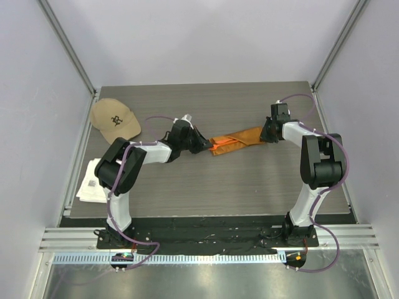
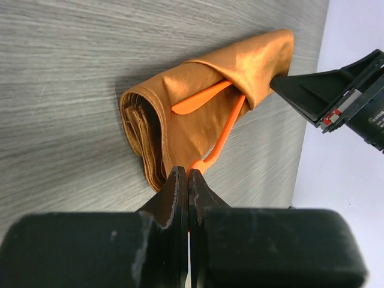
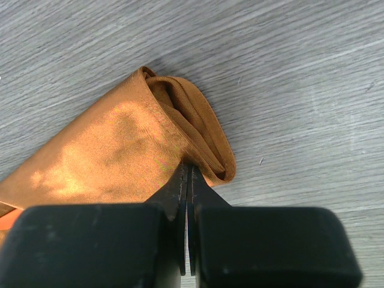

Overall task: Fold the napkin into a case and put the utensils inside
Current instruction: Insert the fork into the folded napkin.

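The rust-orange napkin [image 1: 240,138] lies mid-table, folded into a narrow case [image 2: 180,129] between my two grippers. Two bright-orange utensils stick out of its near mouth. My left gripper [image 2: 188,171] is shut on the end of the longer utensil [image 2: 231,123], whose far part runs under a fold. The shorter utensil [image 2: 201,99] rests in the fold beside it. My right gripper [image 3: 188,167] is shut, with its tips against the other end of the case [image 3: 108,162]. I cannot see whether any cloth is pinched there. In the top view, the left gripper [image 1: 204,147] and right gripper [image 1: 266,136] sit at opposite ends.
A tan cap [image 1: 115,119] lies at the table's back left corner. A white towel [image 1: 93,180] lies flat by the left edge near the left arm's base. Frame posts and white walls stand along both sides.
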Robot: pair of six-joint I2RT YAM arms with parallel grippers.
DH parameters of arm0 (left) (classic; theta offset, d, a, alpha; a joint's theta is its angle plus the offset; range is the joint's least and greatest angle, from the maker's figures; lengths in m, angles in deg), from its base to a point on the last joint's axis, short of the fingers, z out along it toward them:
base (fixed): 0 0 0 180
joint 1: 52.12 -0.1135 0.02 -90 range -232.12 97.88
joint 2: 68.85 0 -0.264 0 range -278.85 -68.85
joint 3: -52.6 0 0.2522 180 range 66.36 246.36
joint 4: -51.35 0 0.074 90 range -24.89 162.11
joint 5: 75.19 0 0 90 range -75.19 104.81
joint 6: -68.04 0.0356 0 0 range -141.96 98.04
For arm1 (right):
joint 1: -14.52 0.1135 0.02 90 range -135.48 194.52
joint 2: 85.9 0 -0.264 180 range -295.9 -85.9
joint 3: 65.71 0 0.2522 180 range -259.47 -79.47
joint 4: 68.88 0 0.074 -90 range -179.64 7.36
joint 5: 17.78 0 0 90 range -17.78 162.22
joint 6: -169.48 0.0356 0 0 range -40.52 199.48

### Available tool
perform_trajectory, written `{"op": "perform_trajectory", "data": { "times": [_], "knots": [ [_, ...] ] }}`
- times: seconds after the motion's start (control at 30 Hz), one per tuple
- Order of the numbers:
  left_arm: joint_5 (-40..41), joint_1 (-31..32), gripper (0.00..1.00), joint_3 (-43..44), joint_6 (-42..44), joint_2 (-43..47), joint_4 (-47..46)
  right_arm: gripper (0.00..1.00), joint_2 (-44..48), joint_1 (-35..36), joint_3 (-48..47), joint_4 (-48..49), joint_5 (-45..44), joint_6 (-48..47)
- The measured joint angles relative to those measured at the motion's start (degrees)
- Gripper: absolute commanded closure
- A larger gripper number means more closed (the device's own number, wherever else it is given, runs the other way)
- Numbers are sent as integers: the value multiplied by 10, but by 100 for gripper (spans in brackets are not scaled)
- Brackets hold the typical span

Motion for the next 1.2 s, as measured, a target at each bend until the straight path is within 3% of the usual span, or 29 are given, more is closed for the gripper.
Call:
{"op": "perform_trajectory", "data": {
  "times": [0.37, 1.2],
  "knots": [
    [18, 17, 100, -13, -6, -20, -63, 99, -1, 0, -1, 0, 0, 0],
    [33, 36, 100, 75, -5, -87, -52, 99, -1, 0, -1, 0, 0, 0]
  ]
}}
